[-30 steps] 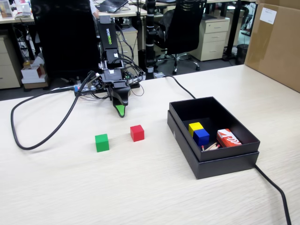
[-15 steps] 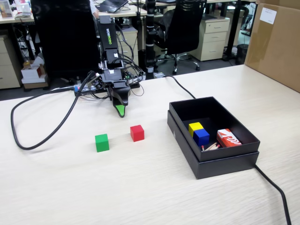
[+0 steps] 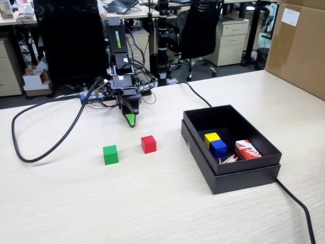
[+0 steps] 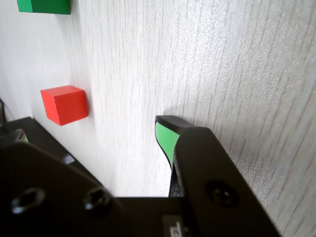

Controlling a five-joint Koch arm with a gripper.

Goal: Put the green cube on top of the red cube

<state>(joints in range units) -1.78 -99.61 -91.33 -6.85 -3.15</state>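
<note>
Your pincer [image 3: 131, 121] hangs tip-down over the surface [image 3: 152, 203] at the far side of the fixed view, and whether it is apart or together cannot be told (only one green-padded tip shows, in both views). It grips nothing.

Nearest you in the fixed view, a black cable [image 3: 297, 203] runs off the front right corner of the black box [image 3: 228, 178]. Inside the box you can see a blue cube [image 3: 218, 148] touching a yellow cube [image 3: 211, 138] behind it, and a red-and-white carton [image 3: 247, 149] to their right.

Left of the box, out on the bare surface, the green cube [image 3: 110, 154] sits flat. The red cube [image 3: 149, 144] sits a little farther back and to its right, near it but apart. Both lie in front of the pincer, clear of it; the wrist view shows the red cube [image 4: 64, 104] and an edge of the green cube [image 4: 44, 6] the same way.

Behind the arm you have office chairs [image 3: 200, 25] and drawer units [image 3: 231, 40].
</note>
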